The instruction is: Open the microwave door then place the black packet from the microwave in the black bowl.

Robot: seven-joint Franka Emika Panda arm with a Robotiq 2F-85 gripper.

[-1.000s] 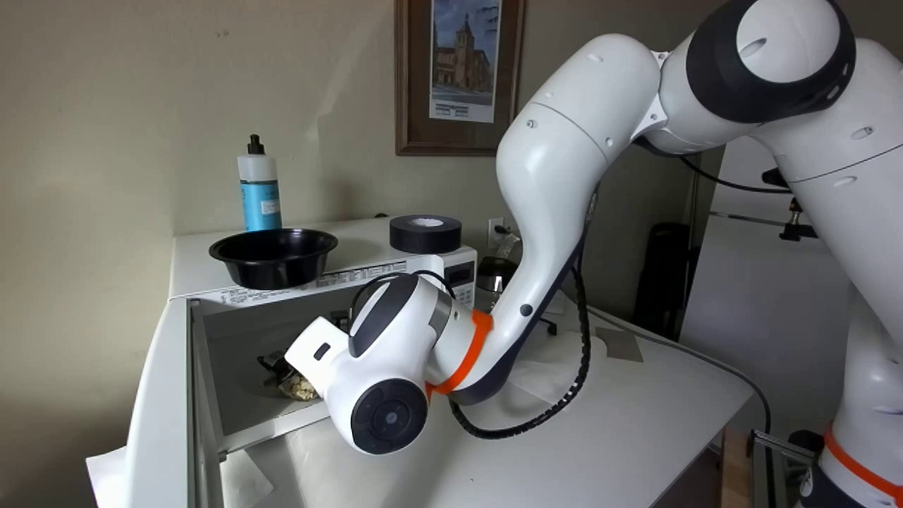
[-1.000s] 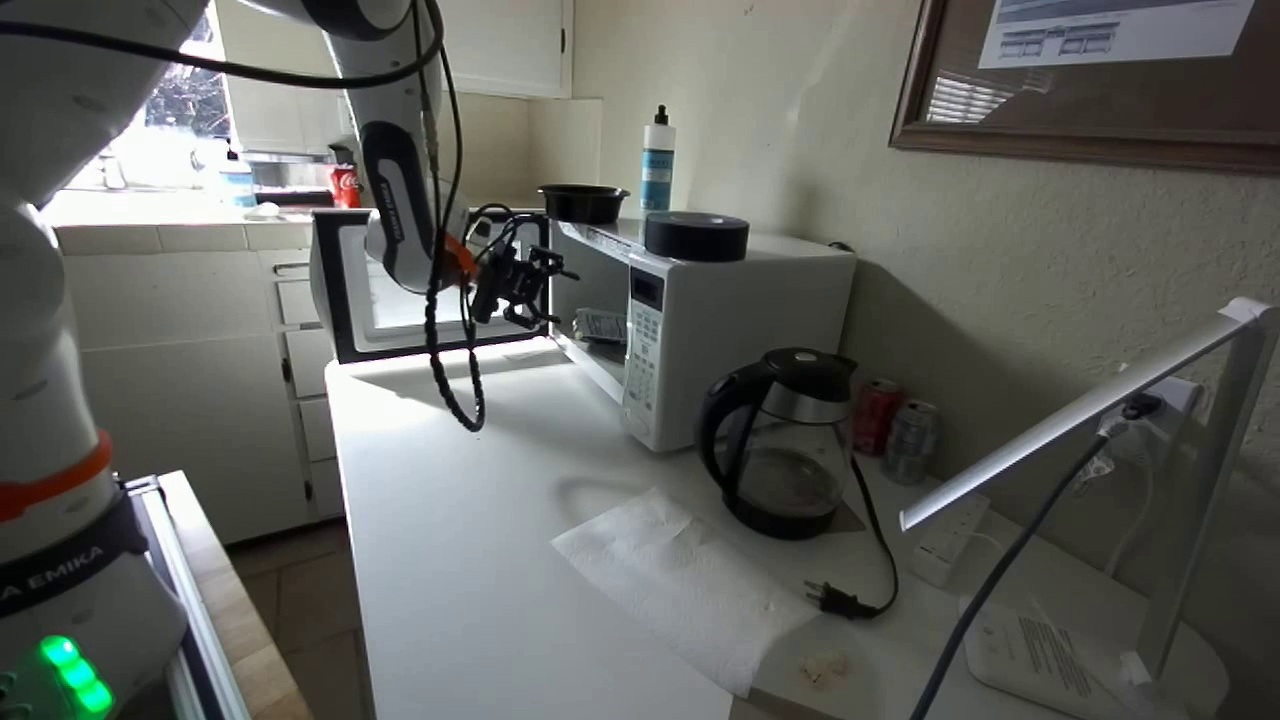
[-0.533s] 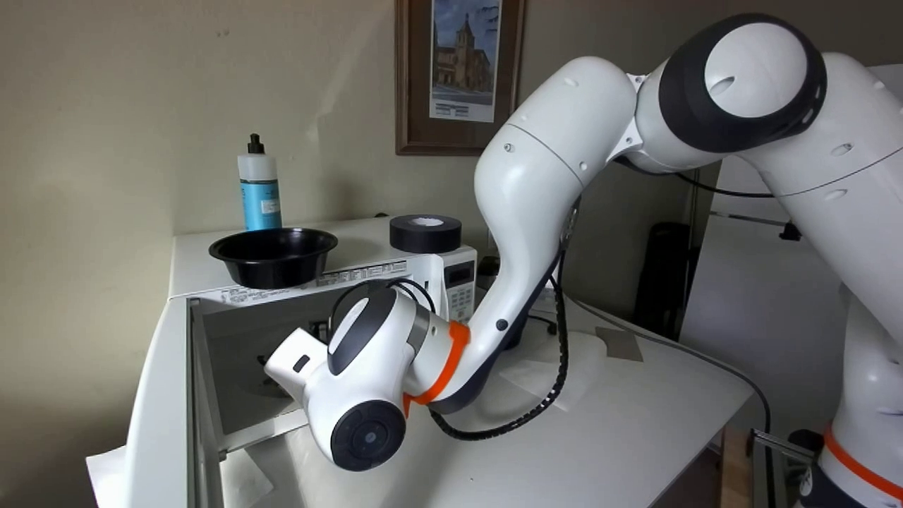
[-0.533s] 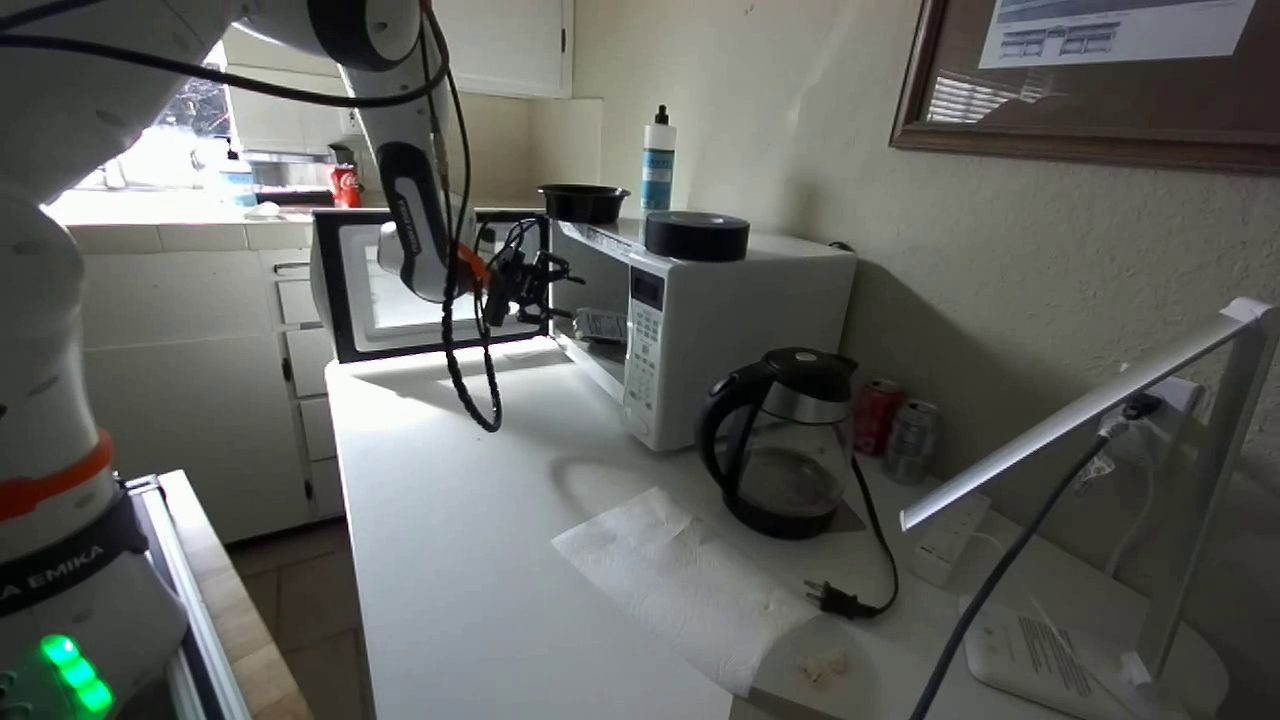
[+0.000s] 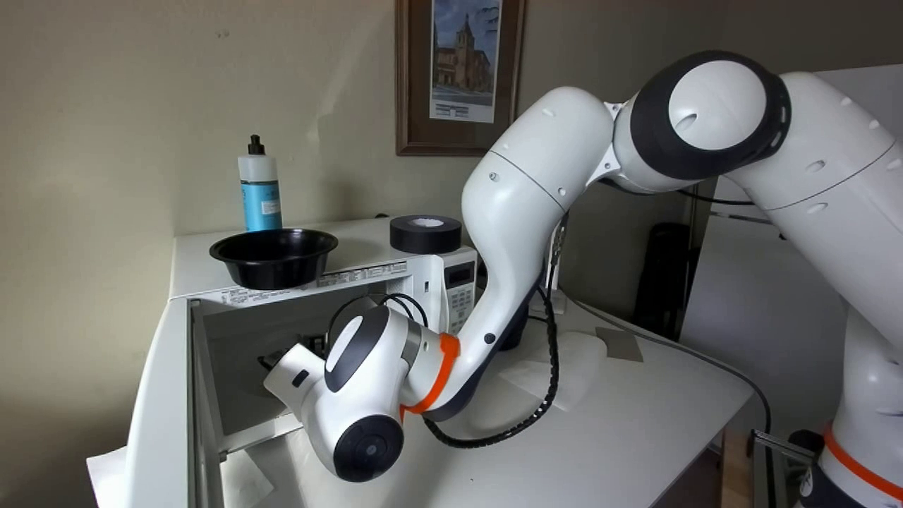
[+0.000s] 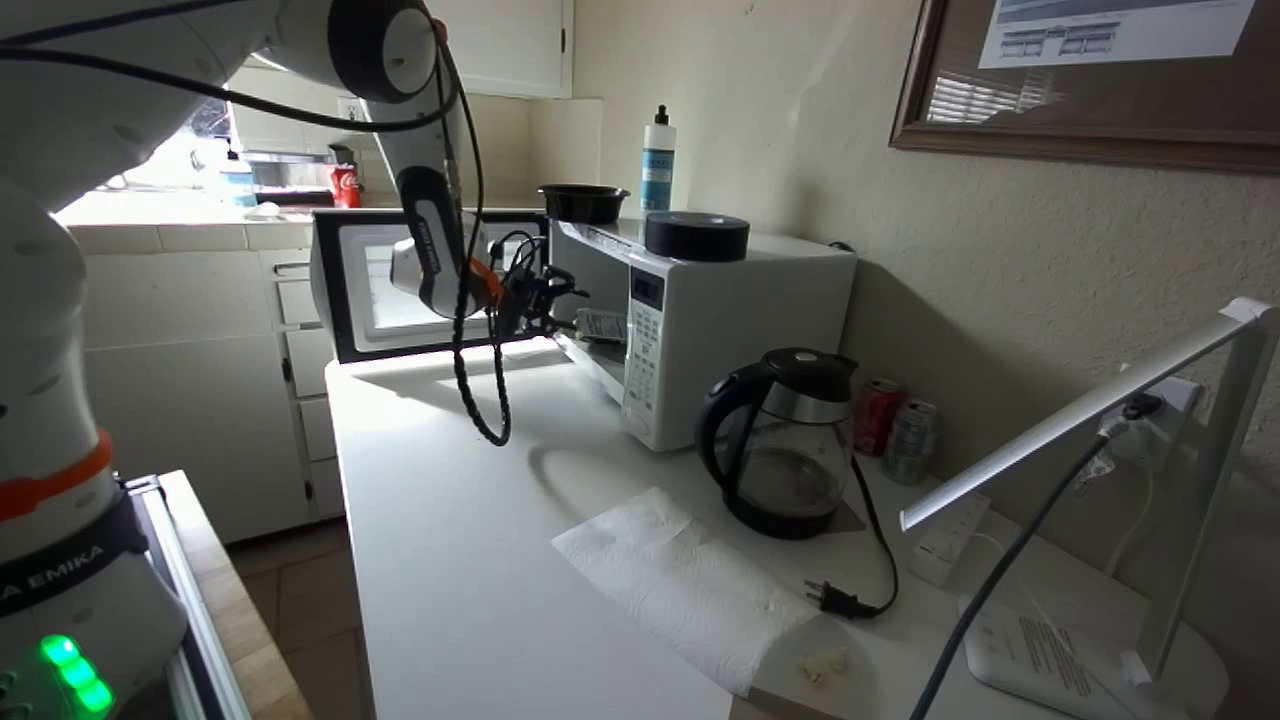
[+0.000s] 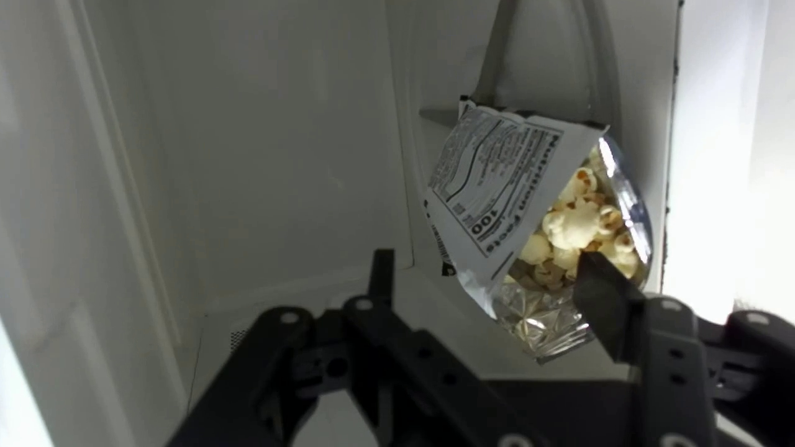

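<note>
The microwave [image 6: 750, 340] stands with its door [image 5: 156, 416] swung wide open; the door also shows in an exterior view [image 6: 338, 290]. The black packet [image 7: 497, 180] lies inside it, a silver-lined bag with a printed label, a clear window and popcorn. The packet shows partly past the microwave's side in an exterior view [image 6: 602, 325]. My gripper [image 7: 490, 276] is open, its fingers on either side of the packet's near end; the right fingertip overlaps the packet in view, and contact cannot be told. In an exterior view the gripper [image 6: 572, 310] is at the microwave opening. The black bowl [image 5: 274, 264] sits upright on the microwave top.
A roll of black tape [image 5: 425, 234] and a blue-labelled bottle [image 5: 260, 190] stand on the microwave. A kettle [image 6: 785, 450], paper towel [image 6: 680, 580], cans [image 6: 878, 415] and a lamp [image 6: 1090, 410] are on the white table [image 6: 460, 560].
The arm has lowered and moved toward the microwave. My gripper has come down and forward, closer to the opening and the packet. The bowl, packet and door look unmoved.
</note>
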